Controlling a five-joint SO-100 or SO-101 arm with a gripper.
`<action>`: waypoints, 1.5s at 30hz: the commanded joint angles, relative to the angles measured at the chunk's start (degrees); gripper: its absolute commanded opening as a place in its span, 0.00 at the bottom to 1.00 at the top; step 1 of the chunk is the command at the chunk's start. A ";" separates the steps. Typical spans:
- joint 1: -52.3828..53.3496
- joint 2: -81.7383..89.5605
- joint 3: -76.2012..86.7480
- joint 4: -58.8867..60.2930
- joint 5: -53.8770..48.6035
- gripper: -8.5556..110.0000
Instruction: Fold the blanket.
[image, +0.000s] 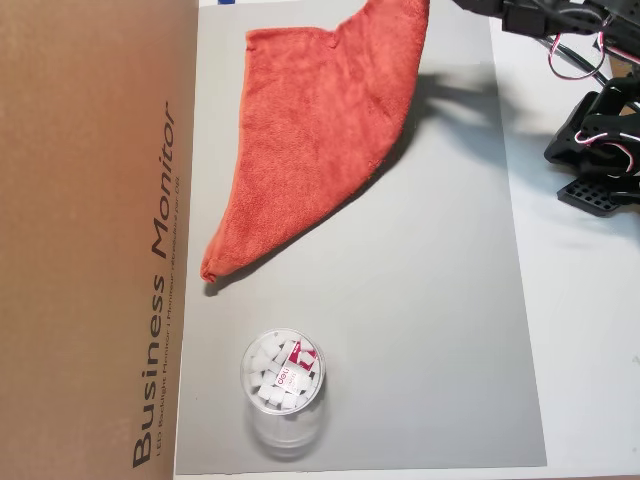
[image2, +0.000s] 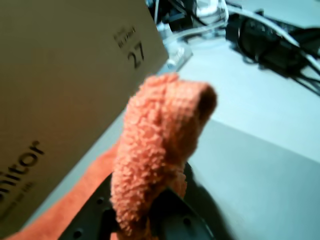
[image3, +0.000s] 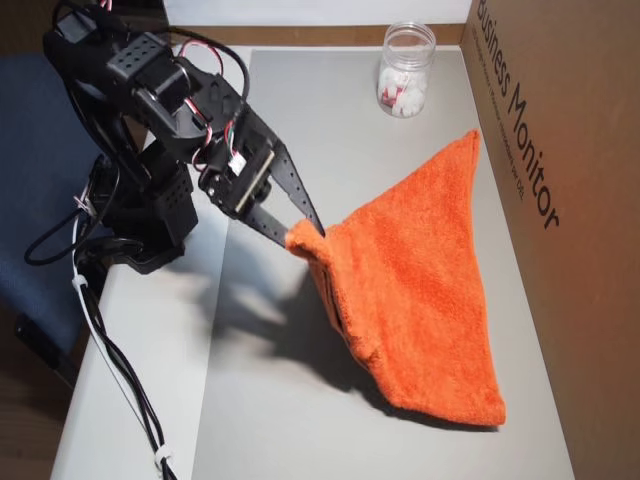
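Blanket (image2: 160, 150) corner hides gripper (image3: 305, 232) fingertips clamping it.

The blanket (image3: 420, 290) is orange-red. The mat (image: 420, 330) is grey. The box (image: 90, 240) is brown with black letters.

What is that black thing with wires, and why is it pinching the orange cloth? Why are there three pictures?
The black thing is a small robot arm. Its pincer is shut on one corner of the orange blanket and lifts it, while the far edge lies on the gray mat.

Two cameras look down from above, from opposite sides. The third rides on the arm's wrist, so the pinched corner looks huge and fuzzy.

A clear tub of small white pieces stands on the mat, and a brown cardboard box stands alongside.
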 joint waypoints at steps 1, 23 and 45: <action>-0.26 1.41 -5.89 -0.35 1.67 0.07; -12.83 1.23 -15.29 -1.14 0.79 0.07; -20.48 -7.56 -20.21 -1.14 -2.02 0.07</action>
